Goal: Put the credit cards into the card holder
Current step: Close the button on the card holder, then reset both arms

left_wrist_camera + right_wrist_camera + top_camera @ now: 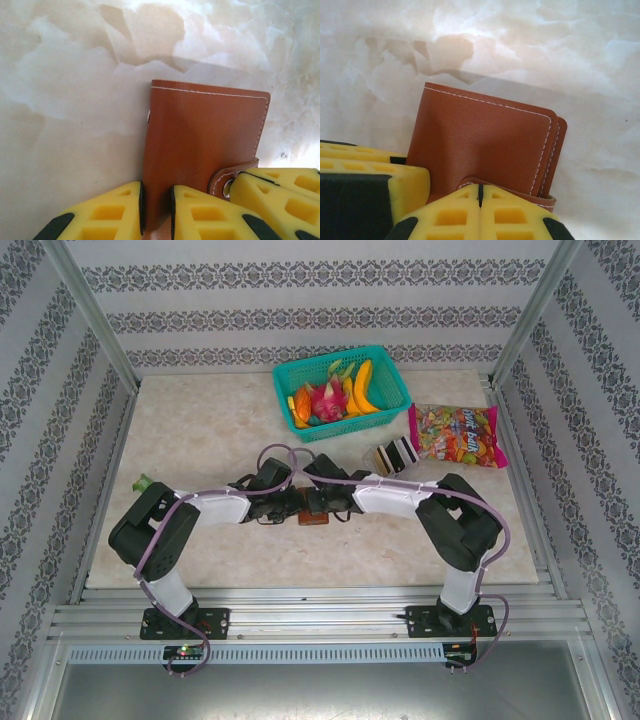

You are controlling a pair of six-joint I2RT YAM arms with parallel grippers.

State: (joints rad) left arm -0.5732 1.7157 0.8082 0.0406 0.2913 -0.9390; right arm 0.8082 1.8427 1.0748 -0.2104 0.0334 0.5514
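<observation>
At the left edge of the marble-look table [200, 430] a small green object [143, 481] lies just beyond the left arm's elbow; it is too small to identify. The left arm reaches right toward the middle of the table. In its wrist view the left gripper [157, 192] has its two yellow fingers [112, 212] pinched on the near edge of the card holder [205, 135], with the brown leather caught between the pads. The card holder is folded, and its white-stitched outer face is turned toward both wrist cameras. From above it is a small brown patch between the two gripper heads, at the table's middle and toward the near side.

The snap tab [542, 200] wraps round the holder's edge. The right gripper [480, 192] has its fingers pressed together on this tab, touching the left gripper's finger.

Farther right and beyond, well apart from the holder, the credit cards [393, 454] stand in a tight row, dark and tan. A green basket [385, 370] of fruit sits at the far side, and a candy bag [455, 433] lies just right of the cards.
</observation>
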